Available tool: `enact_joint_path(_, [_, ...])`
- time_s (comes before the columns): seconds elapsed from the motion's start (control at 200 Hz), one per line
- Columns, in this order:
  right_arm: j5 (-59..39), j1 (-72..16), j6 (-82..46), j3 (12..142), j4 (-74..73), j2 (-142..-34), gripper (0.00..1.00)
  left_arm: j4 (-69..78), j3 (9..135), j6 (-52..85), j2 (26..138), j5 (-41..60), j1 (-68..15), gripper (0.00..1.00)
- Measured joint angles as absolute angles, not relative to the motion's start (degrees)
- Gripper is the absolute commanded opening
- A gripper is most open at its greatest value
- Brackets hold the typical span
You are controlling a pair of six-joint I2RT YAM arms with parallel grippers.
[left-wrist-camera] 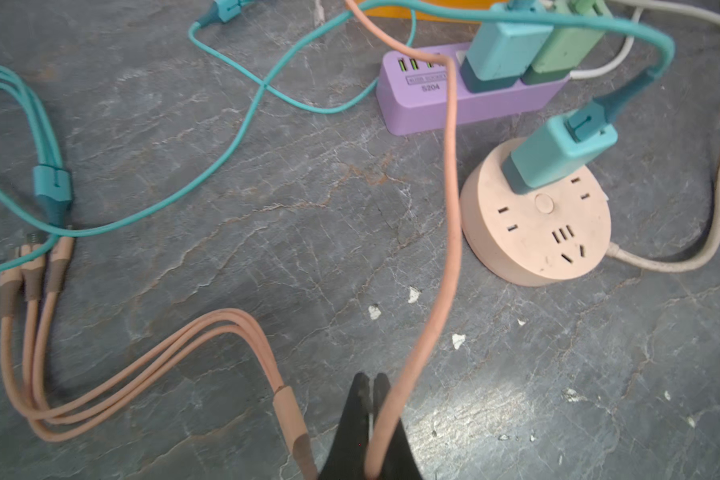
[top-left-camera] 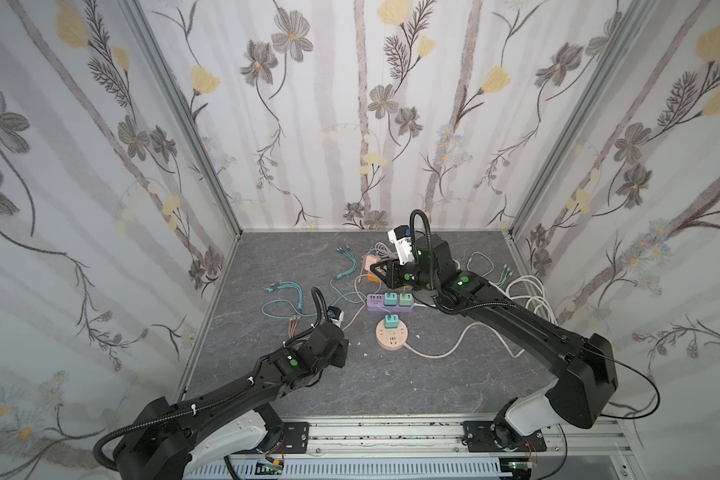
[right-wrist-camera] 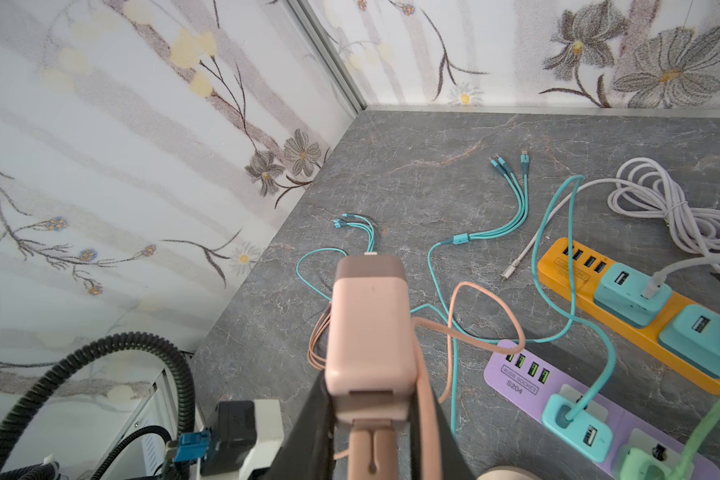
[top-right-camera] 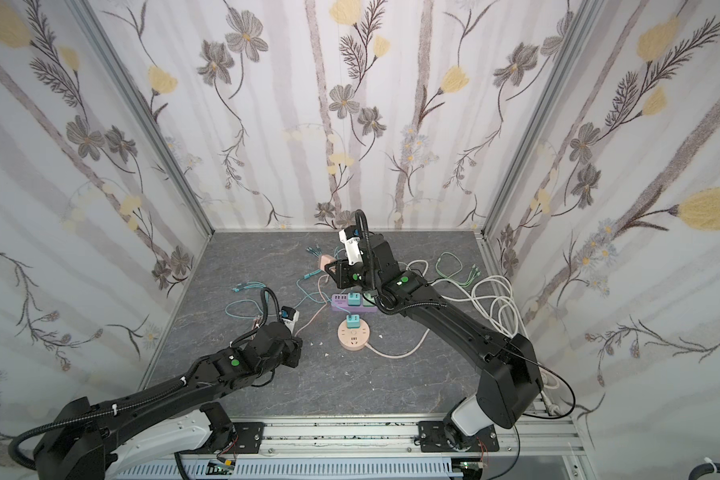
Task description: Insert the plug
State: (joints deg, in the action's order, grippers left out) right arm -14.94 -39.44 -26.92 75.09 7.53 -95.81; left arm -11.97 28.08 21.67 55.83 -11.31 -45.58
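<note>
Surface: grey marbled tabletop (top-left-camera: 391, 386), level, with pale veining.

Centre: purple power strip (top-left-camera: 374, 307) lies flat. A round pink socket (top-left-camera: 393, 336) sits just near of it, and the two are apart. An orange power strip (right-wrist-camera: 558, 266) lies just far of the purple one, with a coiled pale cord (right-wrist-camera: 678, 208) beyond it.

Left of centre: teal cables (left-wrist-camera: 53, 187) lie in loose loops. The 3 branch ends of a pink cable (left-wrist-camera: 34, 274) rest beside them.

Small white chips (left-wrist-camera: 412, 295) lie scattered close to the round socket.

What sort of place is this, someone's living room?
Probably not: it looks like a robot test booth. Flowered wallpaper hangs in a metal frame, a left arm and a right arm sit on a front rail, and a purple power strip lies on the table.
</note>
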Motion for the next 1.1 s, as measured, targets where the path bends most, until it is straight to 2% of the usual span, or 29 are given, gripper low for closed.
enact_joint_path(0.32, [-17.89,-36.47,-29.56,70.98,6.59,-93.19,0.00,-15.62,35.00,23.38,49.71,-10.59,-40.49,0.00])
enact_joint_path(0.679, [-18.65,-33.76,-29.17,63.35,4.32,-81.25,0.00,-20.38,53.39,20.21,55.07,-10.55,-39.20,0.00])
enact_joint_path(0.869, [-19.18,-31.75,-24.80,60.71,6.35,-70.87,0.00,-22.37,73.63,15.75,65.17,-8.75,-40.21,0.00])
enact_joint_path(1.099, [-17.17,-27.66,-19.00,58.54,13.19,-53.95,0.00,-23.05,109.47,8.16,86.70,0.56,-49.54,0.00])
